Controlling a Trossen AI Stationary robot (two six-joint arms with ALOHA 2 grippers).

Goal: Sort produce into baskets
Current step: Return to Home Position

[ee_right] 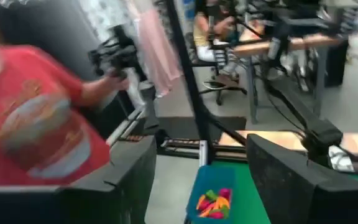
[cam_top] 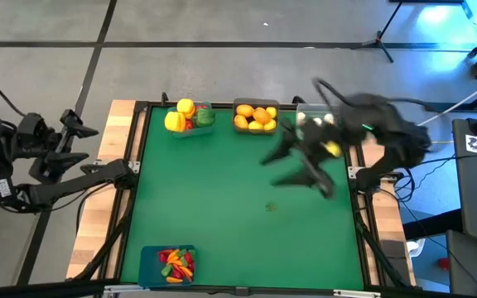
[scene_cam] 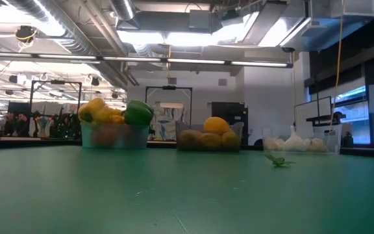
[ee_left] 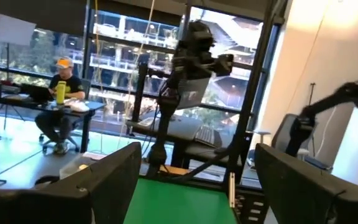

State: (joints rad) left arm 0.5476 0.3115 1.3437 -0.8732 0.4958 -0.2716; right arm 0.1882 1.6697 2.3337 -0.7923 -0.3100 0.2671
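Three baskets stand along the table's far edge: a teal one [cam_top: 190, 120] with yellow, red and green peppers, a dark grey one [cam_top: 255, 117] with oranges and lemons, and a clear one [cam_top: 311, 118] with garlic, partly under my right arm. A blue basket [cam_top: 168, 263] with chillies and carrots stands at the near edge and also shows in the right wrist view [ee_right: 210, 198]. My right gripper [cam_top: 286, 168] hangs blurred above the table's right half, open [ee_right: 194, 183] and empty. My left gripper [cam_top: 77, 141] is off the table's left edge, open [ee_left: 191, 186] and empty.
A small green scrap [cam_top: 272, 207] lies on the green table top right of the middle, also seen in the low view [scene_cam: 278, 160]. A person in a red shirt [ee_right: 30, 124] stands beyond the near edge. Another person [ee_left: 61, 99] sits at a desk far off.
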